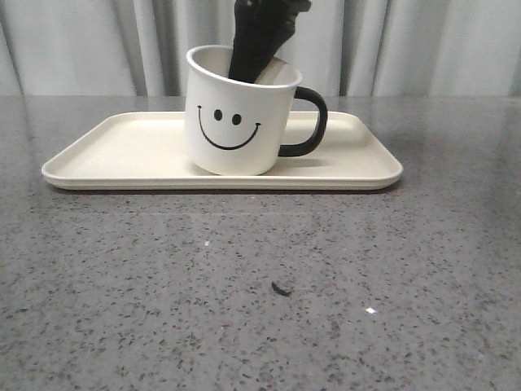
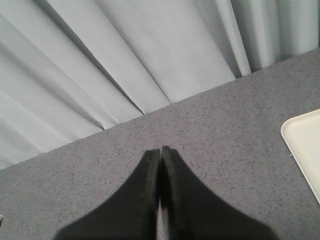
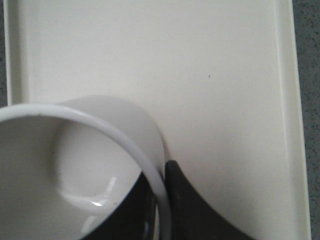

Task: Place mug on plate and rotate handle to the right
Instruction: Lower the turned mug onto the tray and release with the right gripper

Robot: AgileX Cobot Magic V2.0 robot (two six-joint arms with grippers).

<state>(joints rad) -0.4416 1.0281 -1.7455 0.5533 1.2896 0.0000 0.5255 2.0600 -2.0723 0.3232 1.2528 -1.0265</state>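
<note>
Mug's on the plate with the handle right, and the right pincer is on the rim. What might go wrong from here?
1. The right pincer straddles the mug wall, one finger inside. Lifting before opening would likely drag the mug up or tip it.
2. The mug looks slightly tilted on the plate; release might let it rock.
3. A sideways retreat could turn the handle off its rightward heading.

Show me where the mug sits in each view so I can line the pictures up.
Front view: mug on the plate, centre, handle pointing right, right gripper pinching its wall.
Left wrist view: mug not in it; only a plate corner at the edge.
Right wrist view: mug fills the lower left.
Shared landmark: the plate.
</note>
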